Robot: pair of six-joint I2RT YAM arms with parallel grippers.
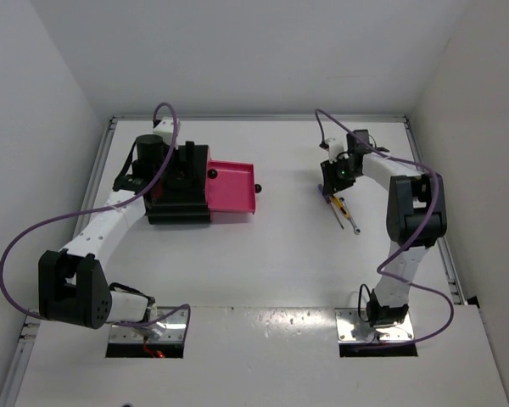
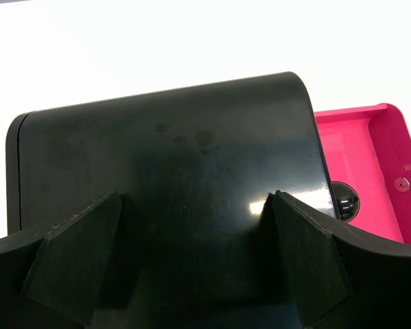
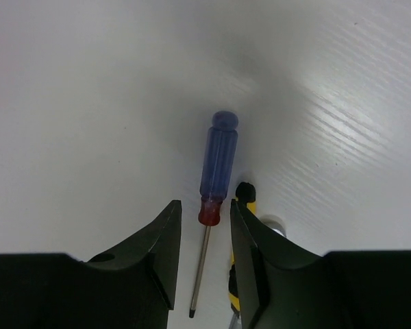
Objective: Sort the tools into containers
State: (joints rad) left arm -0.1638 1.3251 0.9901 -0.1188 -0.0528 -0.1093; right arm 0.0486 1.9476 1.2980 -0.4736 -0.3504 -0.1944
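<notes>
The right jaws are standing a little apart, hanging low over the right side of the table (image 1: 263,280). The blue-handled screwdriver (image 3: 218,164) is lying flat between the two fingers (image 3: 157,253). Its red collar and thin shaft are sitting in the gap, with a sliver of table showing on each side, so nothing is being clamped. The handle is pointing away from the wrist.

A yellow-handled tool (image 3: 244,194) is lying just beside the screwdriver, roughly parallel to it and mostly hidden behind one finger. A small silvery piece (image 3: 274,225) is peeking out next to it, too little of it showing to say what it is. From above, these tools are lying close together under the right jaws, well apart from the cabinet (image 1: 182,212).

The left jaws are standing wide apart over the cabinet's glossy black top at the left of the table. Whether the fingers are touching it cannot be told. One pink drawer (image 1: 231,191) is standing pulled out toward the middle of the table, with its round black knob (image 1: 257,188) on the outer end. A second knob (image 2: 344,199) is showing on the cabinet's front above the open drawer.
</notes>
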